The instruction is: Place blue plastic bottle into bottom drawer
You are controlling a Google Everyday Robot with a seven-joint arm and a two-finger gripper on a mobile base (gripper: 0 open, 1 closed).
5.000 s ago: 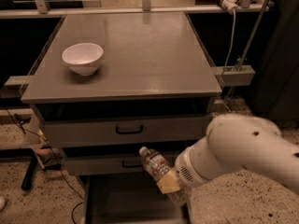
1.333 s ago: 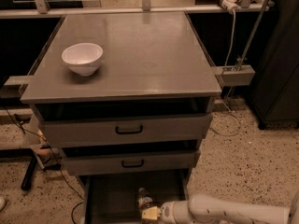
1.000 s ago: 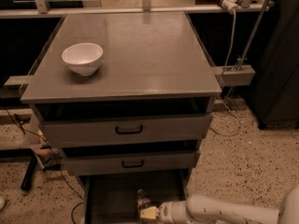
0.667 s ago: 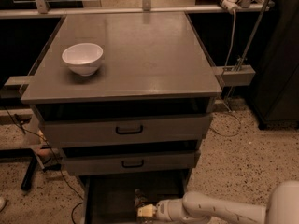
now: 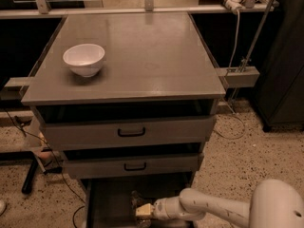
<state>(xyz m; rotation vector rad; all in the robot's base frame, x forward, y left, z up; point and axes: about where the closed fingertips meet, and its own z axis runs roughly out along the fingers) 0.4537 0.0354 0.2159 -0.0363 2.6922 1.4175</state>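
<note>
The bottom drawer (image 5: 107, 201) is pulled open below the two handled drawers, and its dark interior shows. My gripper (image 5: 143, 211) reaches from the right, low inside this drawer, on a white arm (image 5: 204, 208). The blue plastic bottle (image 5: 135, 197) stands dimly just above the pale fingertips, its lower part hidden by the gripper, which is closed round it. The bottle is inside the drawer's outline, near its middle. I cannot tell whether it touches the drawer floor.
A white bowl (image 5: 84, 58) sits at the left on the grey cabinet top (image 5: 142, 51). Two shut drawers with black handles (image 5: 131, 132) are above the open one. Cables lie on the speckled floor at the left (image 5: 52, 175). A dark cabinet (image 5: 285, 56) stands at the right.
The arm came down from in front of the middle drawer into the bottom drawer with the bottle. Over the last second the gripper and bottle have crept slightly left.
</note>
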